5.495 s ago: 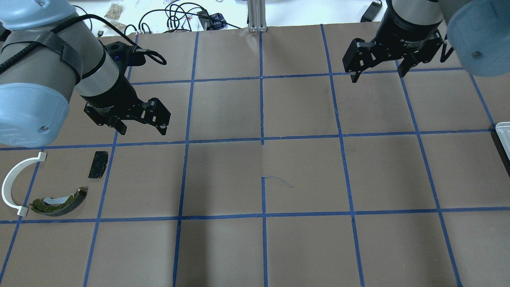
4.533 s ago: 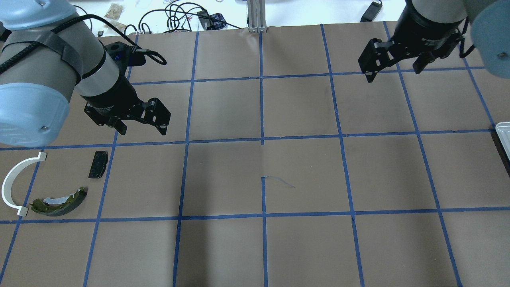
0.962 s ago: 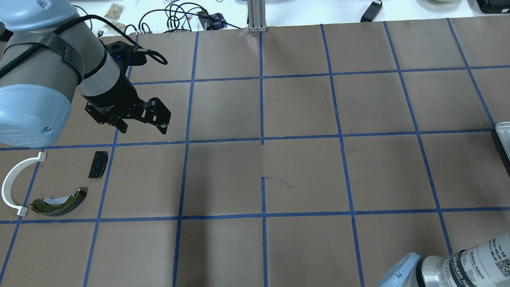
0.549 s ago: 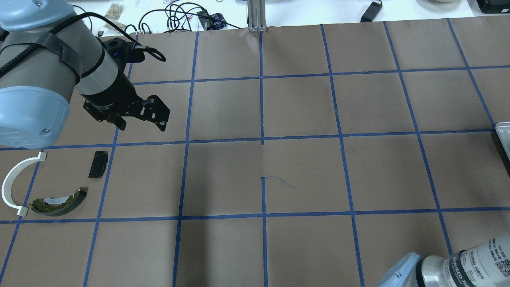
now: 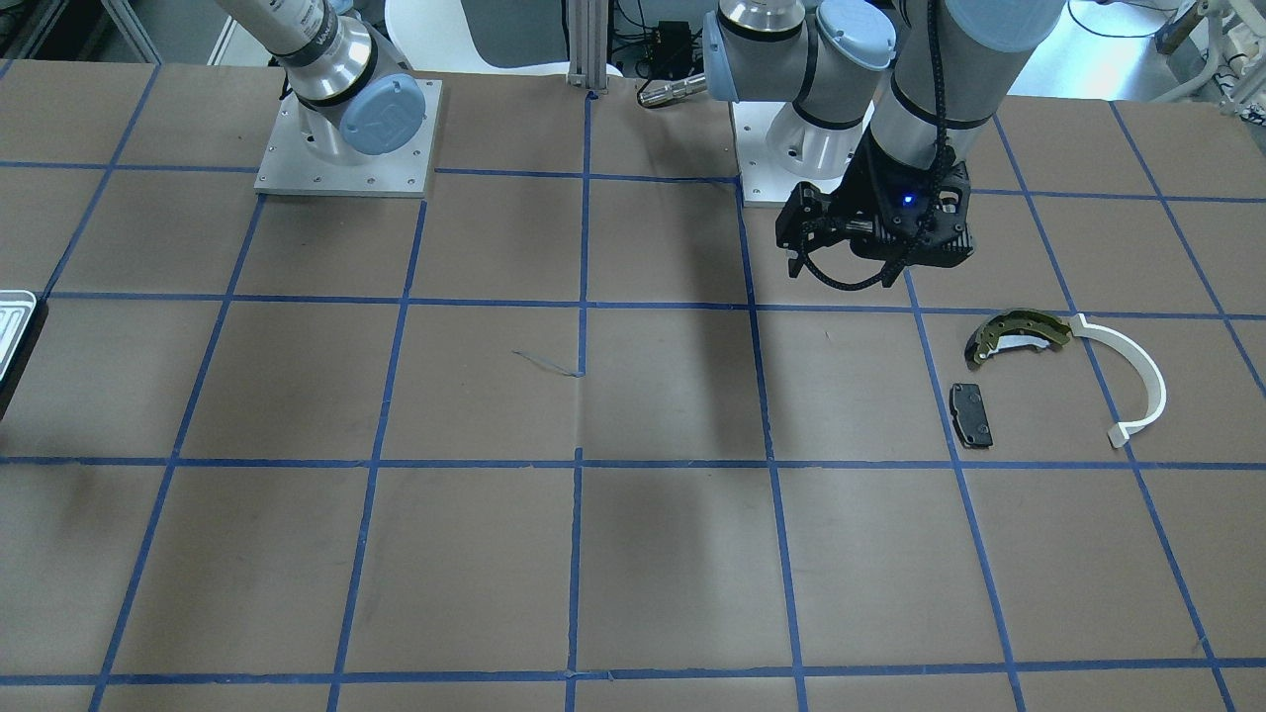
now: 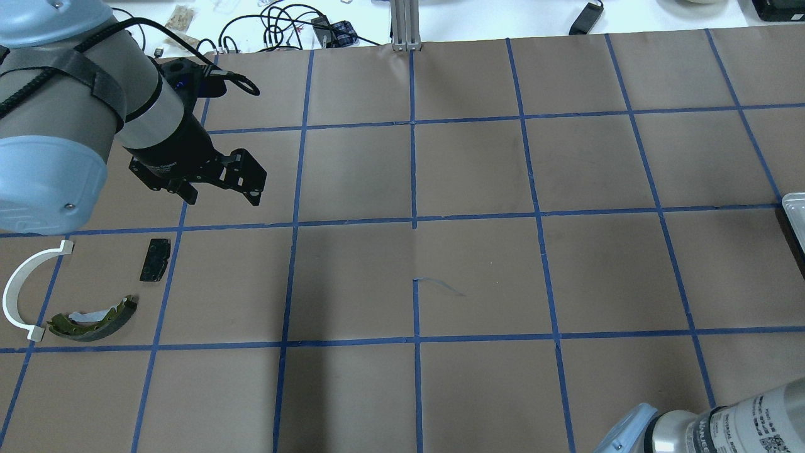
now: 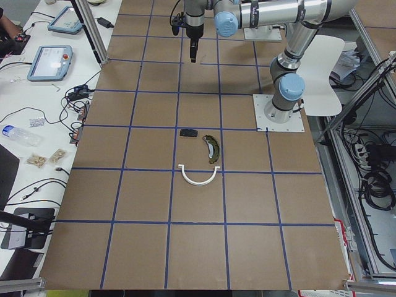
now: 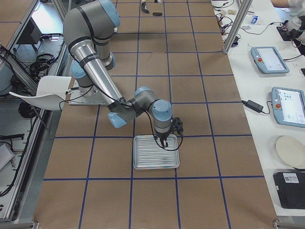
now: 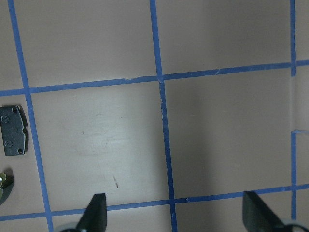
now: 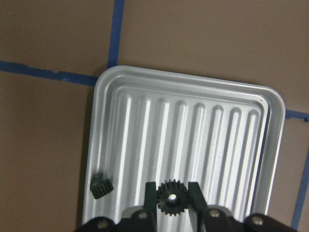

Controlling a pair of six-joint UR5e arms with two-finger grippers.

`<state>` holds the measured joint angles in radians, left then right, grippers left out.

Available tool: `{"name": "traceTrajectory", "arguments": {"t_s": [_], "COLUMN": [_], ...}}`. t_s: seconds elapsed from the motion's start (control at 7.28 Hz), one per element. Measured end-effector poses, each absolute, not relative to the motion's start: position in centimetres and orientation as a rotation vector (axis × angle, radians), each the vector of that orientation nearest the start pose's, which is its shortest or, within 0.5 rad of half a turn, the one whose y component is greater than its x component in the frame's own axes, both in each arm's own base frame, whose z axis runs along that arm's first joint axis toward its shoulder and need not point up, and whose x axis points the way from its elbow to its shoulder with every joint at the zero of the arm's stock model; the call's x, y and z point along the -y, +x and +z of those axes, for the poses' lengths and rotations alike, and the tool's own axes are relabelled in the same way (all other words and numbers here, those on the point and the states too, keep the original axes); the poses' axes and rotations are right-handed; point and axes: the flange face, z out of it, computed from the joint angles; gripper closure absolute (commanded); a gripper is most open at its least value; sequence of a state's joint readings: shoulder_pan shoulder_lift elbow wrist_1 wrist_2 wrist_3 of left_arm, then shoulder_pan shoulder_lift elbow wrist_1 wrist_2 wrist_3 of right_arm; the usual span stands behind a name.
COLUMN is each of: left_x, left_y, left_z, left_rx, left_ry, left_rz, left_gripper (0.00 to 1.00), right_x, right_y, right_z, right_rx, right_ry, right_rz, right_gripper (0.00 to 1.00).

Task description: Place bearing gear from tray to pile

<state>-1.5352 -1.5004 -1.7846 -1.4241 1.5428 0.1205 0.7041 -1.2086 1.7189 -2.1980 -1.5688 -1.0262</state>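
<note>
My right gripper (image 10: 171,195) is over the white ribbed tray (image 10: 193,125), its two fingers shut on a black toothed bearing gear (image 10: 170,198). In the exterior right view the gripper (image 8: 164,138) points down at the tray (image 8: 143,162). In the overhead view only the tray's edge (image 6: 795,211) shows. The pile lies at the left: an olive brake shoe (image 6: 94,318), a white arc (image 6: 22,286), a black pad (image 6: 155,259). My left gripper (image 6: 221,198) is open and empty, hovering above and to the right of the pile.
A second small black gear (image 10: 101,186) lies at the tray's left edge. Blue tape lines grid the brown table. Cables and an aluminium post (image 6: 405,25) sit at the far edge. My right arm's elbow (image 6: 723,428) shows at the bottom right.
My right arm left the far right of the table and swung out of the overhead view toward the tray. My left gripper stayed in place, still open.
</note>
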Motion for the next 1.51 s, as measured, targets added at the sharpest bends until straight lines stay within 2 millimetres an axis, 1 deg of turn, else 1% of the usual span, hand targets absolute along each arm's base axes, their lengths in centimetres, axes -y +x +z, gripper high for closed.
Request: {"name": "traceTrajectory", "arguments": {"t_s": [0.14, 0.27, 0.41, 0.55, 0.69, 0.82, 0.96, 1.1, 1.24, 1.37, 1.51], "left_x": [46.3, 46.3, 46.3, 46.3, 46.5, 46.6, 46.7, 46.7, 46.7, 46.8, 46.9], "left_y": [-12.0, -12.0, -12.0, -11.9, -11.9, -11.9, -11.9, -11.9, -11.9, -11.9, -11.9], "left_z": [43.1, 43.1, 43.1, 43.1, 43.2, 43.2, 43.2, 43.1, 43.0, 42.8, 42.7], "left_rx": [-3.167, -3.167, -3.167, -3.167, -3.167, -3.166, -3.164, -3.164, -3.165, -3.166, -3.166], "left_ry": [0.134, 0.134, 0.134, 0.134, 0.132, 0.131, 0.132, 0.133, 0.132, 0.133, 0.133], "left_rz": [-0.009, -0.01, -0.01, -0.011, -0.024, -0.045, -0.053, -0.048, -0.041, -0.039, -0.036], "left_gripper": [0.0, 0.0, 0.0, 0.0, 0.0, 0.0, 0.0, 0.0, 0.0, 0.0, 0.0], "right_x": [52.0, 54.3, 55.9, 56.9, 57.4, 57.2, 56.4, 55.1, 53.5, 51.8, 50.5], "right_y": [-31.5, -25.1, -18.1, -10.3, -1.6, 6.2, 13.4, 20.2, 26.1, 31.2, 34.5], "right_z": [30.3, 31.5, 31.8, 31.4, 30.5, 29.5, 28.4, 27.0, 24.8, 22.0, 19.6], "right_rx": [-3.238, -3.236, -3.215, -3.196, -3.186, -3.182, -3.178, -3.173, -3.173, -3.177, -3.175], "right_ry": [-0.224, -0.175, -0.103, -0.035, -0.025, -0.062, -0.142, -0.204, -0.191, -0.147, -0.117], "right_rz": [-0.119, -0.096, -0.048, 0.001, 0.032, 0.036, 0.018, 0.005, -0.002, -0.002, -0.007], "right_gripper": [1.0, 1.0, 1.0, 1.0, 1.0, 0.99, 0.98, 0.98, 0.96, 0.91, 0.9]}}
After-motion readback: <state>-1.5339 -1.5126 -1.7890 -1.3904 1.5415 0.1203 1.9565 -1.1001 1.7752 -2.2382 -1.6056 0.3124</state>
